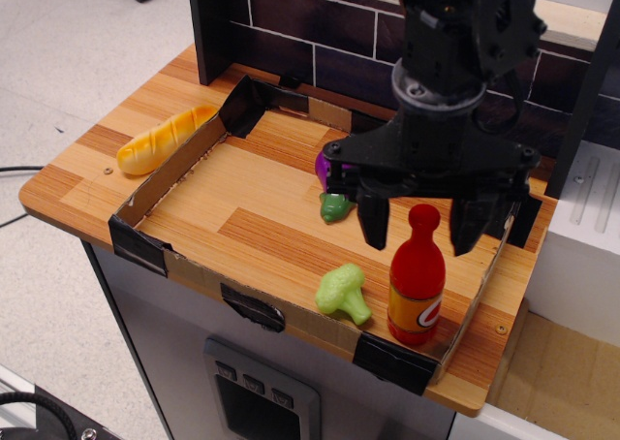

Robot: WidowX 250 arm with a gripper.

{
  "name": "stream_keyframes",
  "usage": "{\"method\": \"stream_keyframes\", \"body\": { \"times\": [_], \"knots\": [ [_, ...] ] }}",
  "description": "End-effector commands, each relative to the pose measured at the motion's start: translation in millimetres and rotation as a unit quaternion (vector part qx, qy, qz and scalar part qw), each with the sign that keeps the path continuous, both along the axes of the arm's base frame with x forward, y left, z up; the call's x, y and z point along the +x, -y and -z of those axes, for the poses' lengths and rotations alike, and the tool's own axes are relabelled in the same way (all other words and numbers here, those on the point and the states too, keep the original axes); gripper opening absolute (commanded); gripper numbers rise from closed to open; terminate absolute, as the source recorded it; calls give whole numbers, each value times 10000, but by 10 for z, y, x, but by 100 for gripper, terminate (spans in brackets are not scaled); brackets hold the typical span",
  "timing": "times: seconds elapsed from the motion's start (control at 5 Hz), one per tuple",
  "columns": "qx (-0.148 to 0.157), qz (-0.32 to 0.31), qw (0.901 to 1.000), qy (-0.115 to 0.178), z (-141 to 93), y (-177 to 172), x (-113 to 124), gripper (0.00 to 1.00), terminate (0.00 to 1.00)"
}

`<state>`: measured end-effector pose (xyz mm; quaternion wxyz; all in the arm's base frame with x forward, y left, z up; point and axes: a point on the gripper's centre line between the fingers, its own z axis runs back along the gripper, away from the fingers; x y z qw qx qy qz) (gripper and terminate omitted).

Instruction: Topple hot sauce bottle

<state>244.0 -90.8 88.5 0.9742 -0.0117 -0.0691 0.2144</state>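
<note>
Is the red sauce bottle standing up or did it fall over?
Standing up. The hot sauce bottle has its round cap on top and its base flat on the tray floor. The open claw straddles its cap.

The hot sauce bottle (pixel 417 280) stands upright near the right near corner of the cardboard tray (pixel 170 169). The black gripper (pixel 419 229) hangs spread wide, one finger on each side of the bottle's red cap. A green broccoli (pixel 343 293) lies just left of the bottle; an eggplant (pixel 330 196) sits farther back, partly hidden. A bread loaf (pixel 163 140) rests outside the tray's left wall.
</note>
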Motion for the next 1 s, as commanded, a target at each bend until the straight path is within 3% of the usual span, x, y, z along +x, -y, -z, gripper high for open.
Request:
{"method": "stream_keyframes", "body": {
  "times": [0.0,0.2,0.4,0.6,0.8],
  "knots": [
    [20,6,9998,206,-95,6,61,0,0],
    [3,-9,9999,105,-105,9,82,0,0],
    [-240,130,9983,-522,-141,16,79,0,0],
    [-770,277,9856,-1481,-161,-9,161,0,0],
    [-851,153,9801,-1789,-131,-35,212,0,0]
  ]
}}
